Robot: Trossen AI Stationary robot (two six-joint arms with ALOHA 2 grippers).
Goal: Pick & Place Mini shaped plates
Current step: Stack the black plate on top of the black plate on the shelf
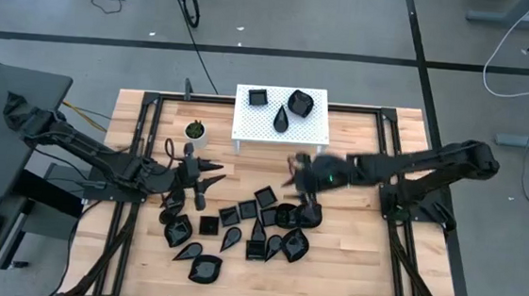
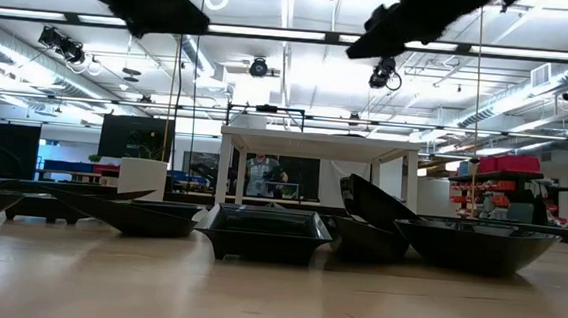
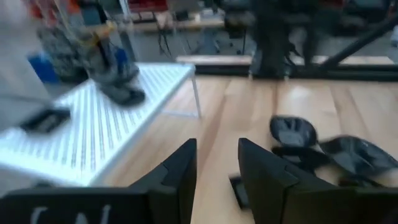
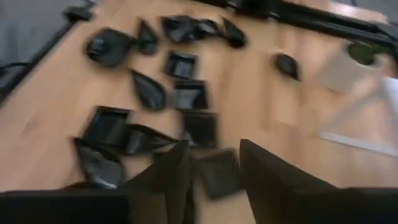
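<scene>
Three mini shaped plates [image 1: 281, 105] on perforated stand [image 1: 313, 130]; rest scattered on table [image 1: 350, 259] before it.

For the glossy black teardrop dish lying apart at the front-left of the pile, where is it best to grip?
Probably from straight above: the glossy black teardrop dish lies flat on the wooden table with free space around it. Pinch its raised rim at the wide rounded end; the pointed end gives less hold.

left arm — reaches in from the left edge, raised | left gripper [image 1: 208, 174] fingers parted, empty | right arm — stretched in from the right | right gripper [image 1: 293, 169] fingers parted, empty
</scene>
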